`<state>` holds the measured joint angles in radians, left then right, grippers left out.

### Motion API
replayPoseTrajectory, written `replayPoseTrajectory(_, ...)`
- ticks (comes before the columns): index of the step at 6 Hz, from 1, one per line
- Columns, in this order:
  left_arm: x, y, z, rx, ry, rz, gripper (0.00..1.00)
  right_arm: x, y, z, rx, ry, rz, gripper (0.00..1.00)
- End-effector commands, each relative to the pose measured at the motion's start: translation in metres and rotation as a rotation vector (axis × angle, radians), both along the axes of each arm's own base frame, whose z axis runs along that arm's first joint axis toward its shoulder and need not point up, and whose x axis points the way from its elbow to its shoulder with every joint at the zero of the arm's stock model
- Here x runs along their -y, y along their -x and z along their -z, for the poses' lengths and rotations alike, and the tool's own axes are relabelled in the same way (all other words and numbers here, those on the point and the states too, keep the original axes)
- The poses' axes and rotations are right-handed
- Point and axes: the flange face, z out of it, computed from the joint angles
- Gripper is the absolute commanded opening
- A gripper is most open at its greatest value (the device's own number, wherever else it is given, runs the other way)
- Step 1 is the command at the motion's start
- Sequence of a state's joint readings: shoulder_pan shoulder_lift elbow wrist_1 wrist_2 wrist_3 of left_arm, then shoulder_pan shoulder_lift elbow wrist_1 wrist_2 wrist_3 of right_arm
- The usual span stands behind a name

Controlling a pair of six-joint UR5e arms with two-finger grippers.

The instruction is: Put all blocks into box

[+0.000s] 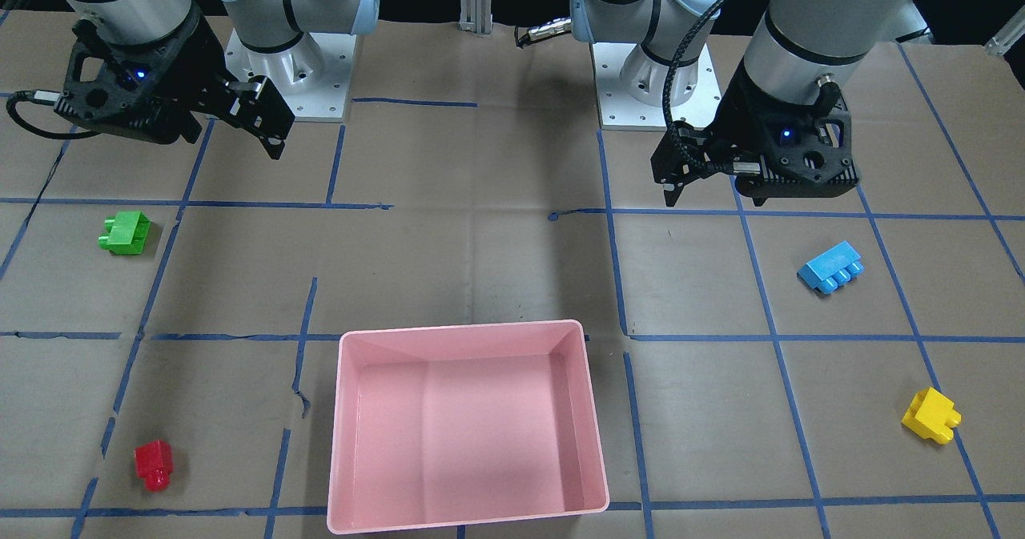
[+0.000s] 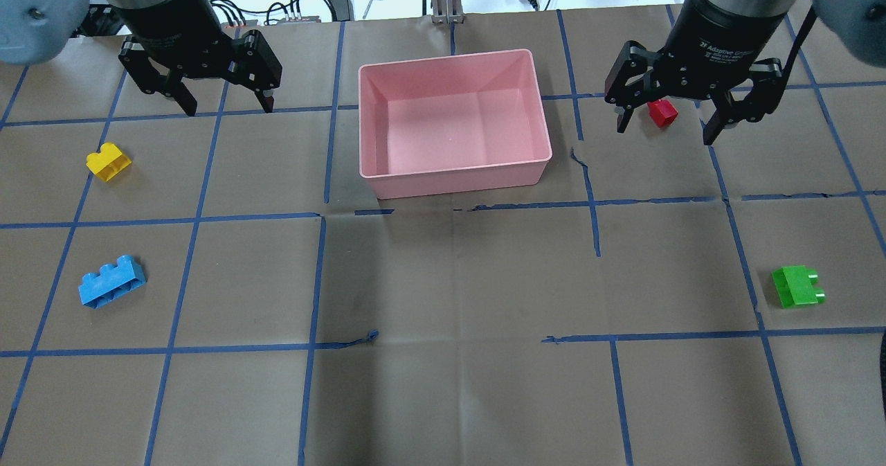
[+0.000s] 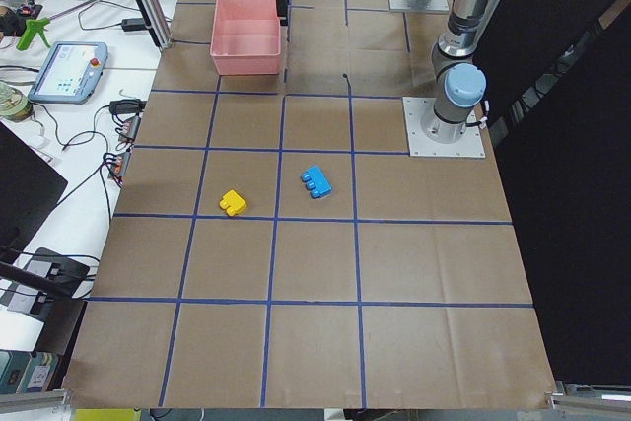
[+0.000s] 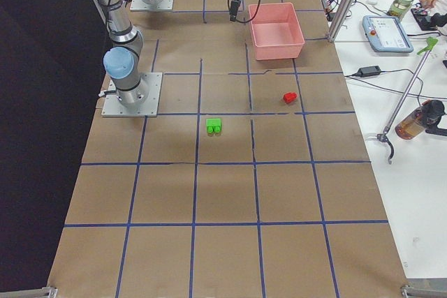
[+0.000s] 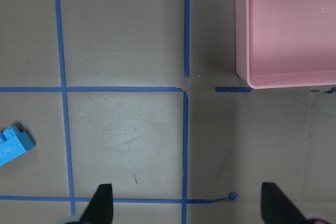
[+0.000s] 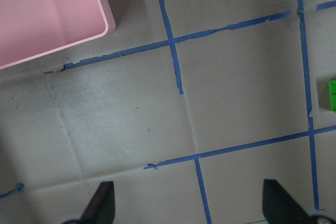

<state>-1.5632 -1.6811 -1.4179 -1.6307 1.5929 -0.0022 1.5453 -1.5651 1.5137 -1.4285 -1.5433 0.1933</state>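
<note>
The pink box (image 2: 453, 123) stands empty at the far middle of the table (image 1: 468, 435). On my left side lie the yellow block (image 2: 108, 161) and the longer light blue block (image 2: 111, 281). On my right side lie the green block (image 2: 797, 286) and the small red block (image 2: 662, 111). My left gripper (image 2: 227, 106) hangs open and empty, high above the table left of the box. My right gripper (image 2: 664, 132) hangs open and empty, high, right of the box. The red block (image 1: 154, 464) lies on the table far below it, untouched.
Brown paper with blue tape lines (image 2: 318, 279) covers the table. Both arm bases (image 1: 288, 82) stand at the robot's edge. In the left wrist view the blue block (image 5: 13, 145) shows at the left edge; in the right wrist view the green block (image 6: 332, 94) shows at the right edge.
</note>
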Motion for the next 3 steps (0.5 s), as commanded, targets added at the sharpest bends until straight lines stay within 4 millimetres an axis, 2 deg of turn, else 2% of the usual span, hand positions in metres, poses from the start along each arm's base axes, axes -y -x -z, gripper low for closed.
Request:
replayPoseTrajectory(1,0.004,0.001,-0.001,-0.007,0.005,0.002,0.99,0.009,0.046,0.001,0.011,-0.001,-0.057,1.00)
replayPoseTrajectory(3,0.005,0.001,0.000,-0.007,0.014,0.002,0.99,0.014,0.098,0.007,0.016,-0.009,-0.059,1.00)
